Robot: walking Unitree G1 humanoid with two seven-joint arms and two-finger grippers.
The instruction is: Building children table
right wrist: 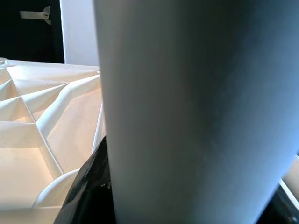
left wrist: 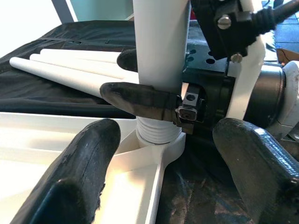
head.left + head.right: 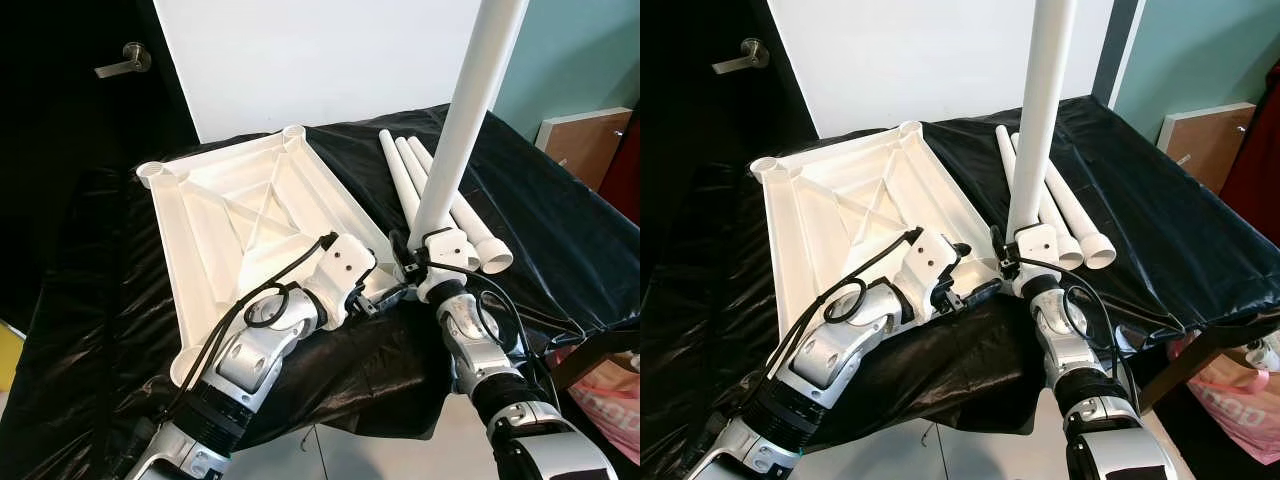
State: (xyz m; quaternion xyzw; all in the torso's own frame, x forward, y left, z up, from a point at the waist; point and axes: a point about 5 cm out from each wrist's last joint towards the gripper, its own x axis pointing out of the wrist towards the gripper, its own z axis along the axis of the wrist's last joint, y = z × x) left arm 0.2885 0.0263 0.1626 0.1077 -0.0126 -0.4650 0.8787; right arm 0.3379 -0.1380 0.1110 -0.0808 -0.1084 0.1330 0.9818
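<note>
From the head views: gripping the upright white leg (image 3: pixel 462 120) low down with the right tool (image 3: pixel 425 262), fingers closed around it, at the near right corner of the upside-down tabletop (image 3: pixel 240 215) lying on the black-covered table (image 3: pixel 560 215); hovering the left tool (image 3: pixel 375 298) just beside that corner, fingers spread and holding nothing. Lying just past the corner, three spare legs (image 3: pixel 440 195), close enough to get knocked by a swinging wrist. Sitting close to the table's near edge, so pressing straight down rather than outward, likely best. From the left wrist view: showing the leg's ribbed end (image 2: pixel 154 132) entering the corner socket (image 2: pixel 161 147), not fully seated; keeping the leg plumb while twisting or pushing, probably the key. From the right wrist view: pressing close against the leg (image 1: pixel 196 112), tabletop ribs (image 1: pixel 32 121) beside it.
</note>
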